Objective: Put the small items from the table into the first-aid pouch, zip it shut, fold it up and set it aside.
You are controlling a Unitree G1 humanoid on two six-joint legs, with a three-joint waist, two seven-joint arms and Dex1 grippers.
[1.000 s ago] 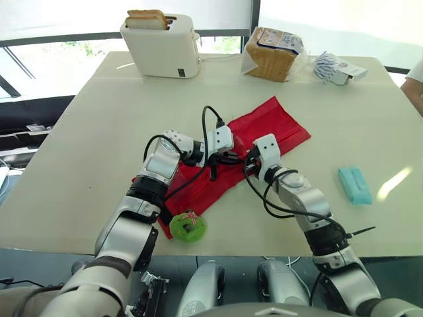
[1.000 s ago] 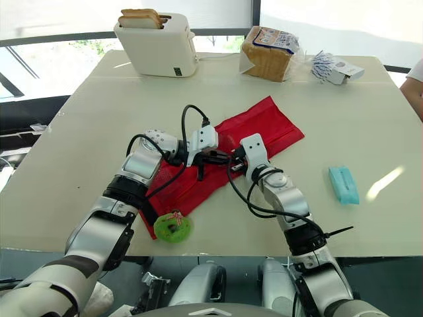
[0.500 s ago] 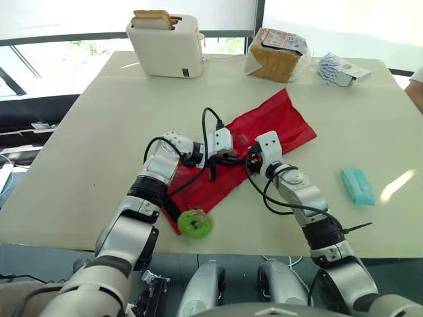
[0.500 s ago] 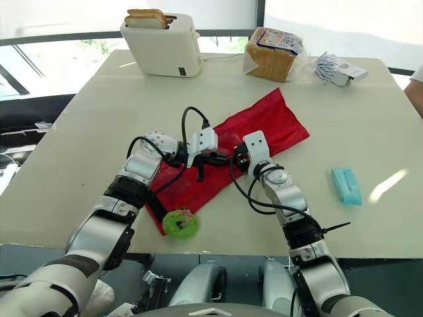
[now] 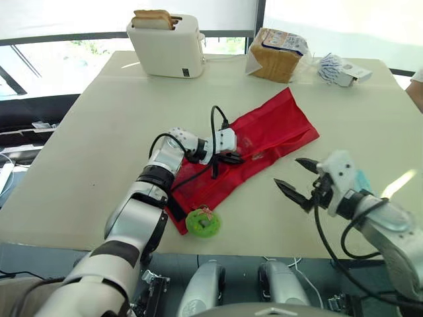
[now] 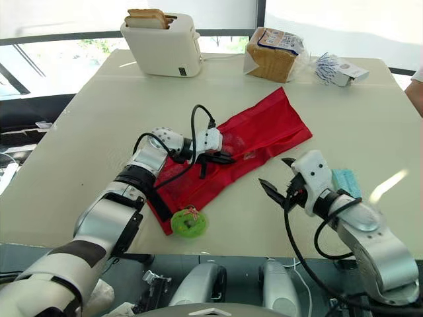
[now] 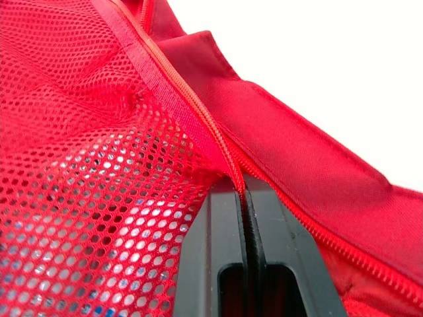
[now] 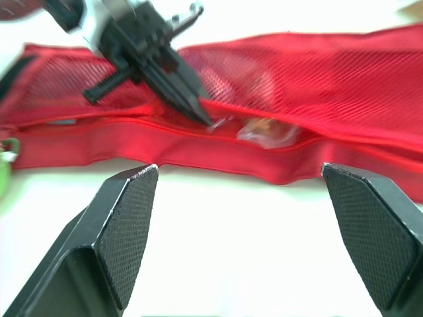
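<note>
Pouch point(image 5: 277, 125) now free of right gripper point(image 5: 287, 171)

You've got wide bare table point(image 5: 79, 145) down the left of the frame, plus a strip at mid right btw the red pouch point(image 5: 277, 125) and the right edge. The pouch runs diagonally thru the ctr, so any low crossing there meets it. Your L gripper point(image 5: 236, 158) is pinched on its zip edge mid-frame, w/ a black cable point(image 5: 214, 119) looping above, blocking a pass over the pouch's middle. Your R gripper point(image 5: 285, 170) hangs jaws wide just right of the pouch, apart from it, w/ a teal packet point(image 6: 345, 181) just behind. At the pouch's lower end, by the front edge, sits a green round item point(image 5: 203, 222). Along the top: toaster point(image 5: 166, 45), bread bag point(image 5: 276, 53), small box point(image 5: 344, 69).
</note>
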